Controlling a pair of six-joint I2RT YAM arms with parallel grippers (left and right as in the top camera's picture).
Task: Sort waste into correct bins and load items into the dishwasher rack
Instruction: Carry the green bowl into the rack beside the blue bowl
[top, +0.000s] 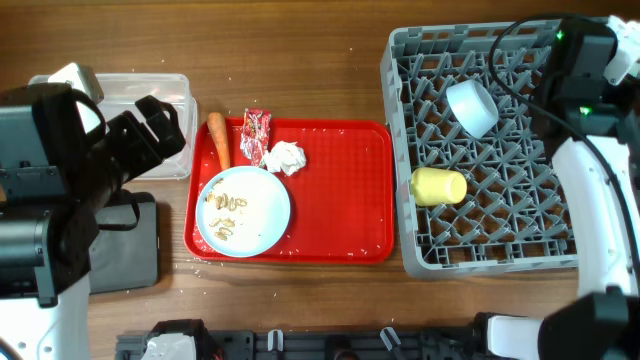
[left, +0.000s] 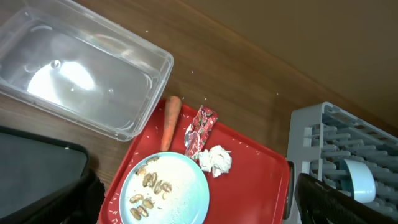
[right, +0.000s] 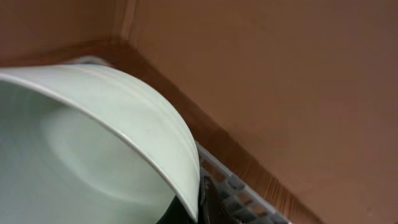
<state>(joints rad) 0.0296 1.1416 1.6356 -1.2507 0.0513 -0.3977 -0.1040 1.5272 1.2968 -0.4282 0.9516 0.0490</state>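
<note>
- the black tray lies at the near left of the table, partly under the left arm.
- on the red tray, the light-blue plate with beige food scraps sits at the near left.
- just behind the plate lie the carrot, red wrapper and white tissue.
- the left hand hovers over the clear tub, fingers spread wide, holding nothing.
- in the grey rack, the yellow cup lies on its side by the left wall; the small light-blue bowl sits tilted farther back.
- farthest, the right hand is closed on the rim of the pale-green bowl, held tilted above the rack's far right part.
</note>
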